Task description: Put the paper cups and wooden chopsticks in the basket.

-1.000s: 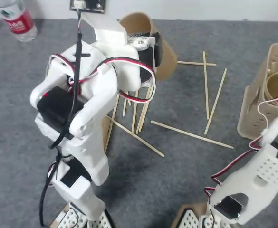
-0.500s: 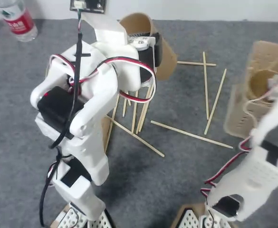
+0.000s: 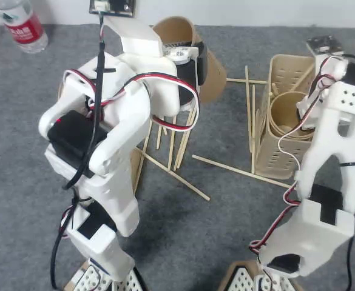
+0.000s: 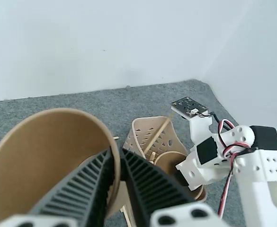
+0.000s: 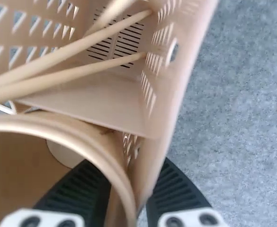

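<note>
Well apart from the basket [image 3: 280, 130], the left claw [image 4: 118, 157] grips the rim of a paper cup [image 4: 39, 156] that looks light and crushable, so a gentle pinch suits, while the right claw [image 5: 129, 193] clamps the basket's stiff wall together with the rim of a second cup [image 5: 39, 142] inside it.

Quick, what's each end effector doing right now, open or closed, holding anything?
Left end effector: closed on the rim of a paper cup.
Right end effector: closed on the basket wall.
</note>
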